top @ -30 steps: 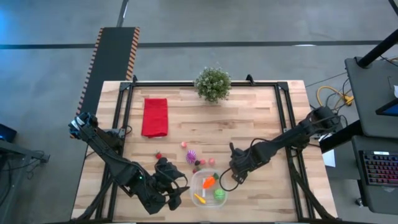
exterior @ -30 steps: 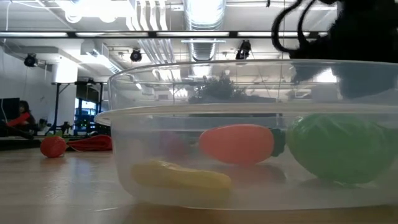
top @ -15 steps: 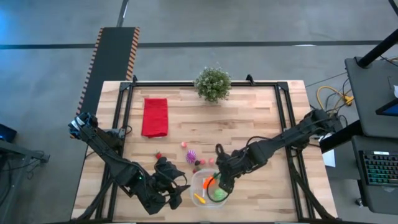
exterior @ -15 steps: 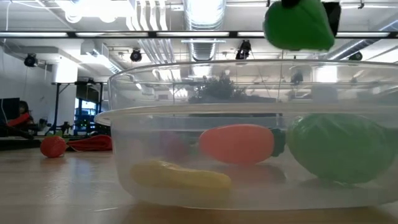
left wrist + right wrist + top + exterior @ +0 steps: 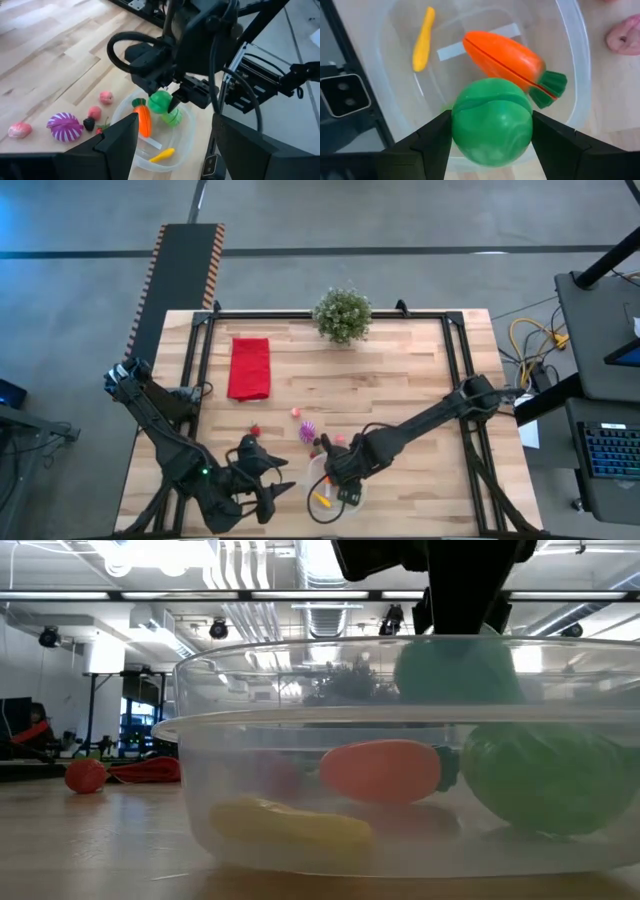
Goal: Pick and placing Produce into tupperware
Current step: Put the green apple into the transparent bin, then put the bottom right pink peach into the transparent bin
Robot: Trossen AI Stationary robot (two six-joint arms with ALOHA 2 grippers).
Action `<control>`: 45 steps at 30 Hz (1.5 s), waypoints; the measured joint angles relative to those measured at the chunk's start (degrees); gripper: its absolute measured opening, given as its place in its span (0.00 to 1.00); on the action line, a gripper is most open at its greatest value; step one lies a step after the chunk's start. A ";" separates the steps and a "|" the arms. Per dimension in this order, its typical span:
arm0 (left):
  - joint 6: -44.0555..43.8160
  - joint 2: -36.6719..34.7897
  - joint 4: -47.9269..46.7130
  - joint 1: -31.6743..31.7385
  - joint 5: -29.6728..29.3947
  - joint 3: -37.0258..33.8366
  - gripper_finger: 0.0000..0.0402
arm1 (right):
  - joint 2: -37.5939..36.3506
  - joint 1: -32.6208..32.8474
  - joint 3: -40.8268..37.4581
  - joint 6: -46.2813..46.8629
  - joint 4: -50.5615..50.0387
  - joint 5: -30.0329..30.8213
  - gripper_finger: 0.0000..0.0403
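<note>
The clear tupperware [image 5: 322,498] [image 5: 200,790] [image 5: 580,75] stands near the table's near edge. In it lie an orange carrot [image 5: 505,56] [image 5: 143,119], a yellow piece [image 5: 422,40] and a green ball [image 5: 173,118] [image 5: 545,775]. My right gripper [image 5: 338,476] [image 5: 491,125] is over the tub, shut on a second green ball [image 5: 491,120] [image 5: 160,100] [image 5: 455,670]. My left gripper [image 5: 264,483] [image 5: 175,135] waits open just left of the tub. A purple cluster [image 5: 307,430] [image 5: 65,126] and small pink and red pieces [image 5: 105,97] lie on the table beyond the tub. My right gripper pinches the green ball between its two fingers [image 5: 437,142], one on each side at its widest part [image 5: 460,125]. The fingers come from above, pointing down into the tub. The ball is lifted clear at rim height, above the carrot and the other green ball.
A red folded cloth [image 5: 249,367] lies at the table's far left, and a potted plant [image 5: 342,314] stands at the far edge. A red piece [image 5: 254,429] [image 5: 85,775] and a pink piece [image 5: 296,413] lie between cloth and tub. A black frame edges the table.
My right gripper has carried the green ball toward the table's left and near edge, over the tub. It has then come down, so the ball has dropped from well above the rim to rim height. My left arm has drawn slightly toward the left.
</note>
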 joint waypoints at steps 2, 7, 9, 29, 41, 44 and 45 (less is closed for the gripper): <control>-0.02 0.02 -0.08 0.02 -0.04 -0.02 0.60 | 0.05 0.00 0.30 0.14 0.01 -0.02 0.62; -0.30 0.08 -0.13 0.07 -0.07 -0.88 0.60 | 0.13 0.32 0.44 0.22 0.02 0.00 0.70; -1.05 0.09 -0.39 0.07 -0.07 -1.07 0.60 | 0.13 0.38 0.44 0.48 -0.02 0.00 0.74; -3.73 0.11 0.13 0.09 -1.27 -2.62 0.60 | -5.19 -15.88 -2.25 -3.61 -9.48 0.42 0.77; -4.42 0.11 -0.44 0.09 -1.61 -2.62 0.60 | -1.28 -18.94 -2.38 -9.98 -8.75 -4.20 0.70; -4.42 0.11 -0.52 0.11 -2.02 -2.62 0.60 | -0.05 -18.84 -2.47 -10.15 -7.39 -4.04 0.70; -4.42 0.11 -0.50 0.11 -2.23 -2.62 0.60 | 0.10 -18.81 -2.49 -10.14 -6.47 -4.01 0.70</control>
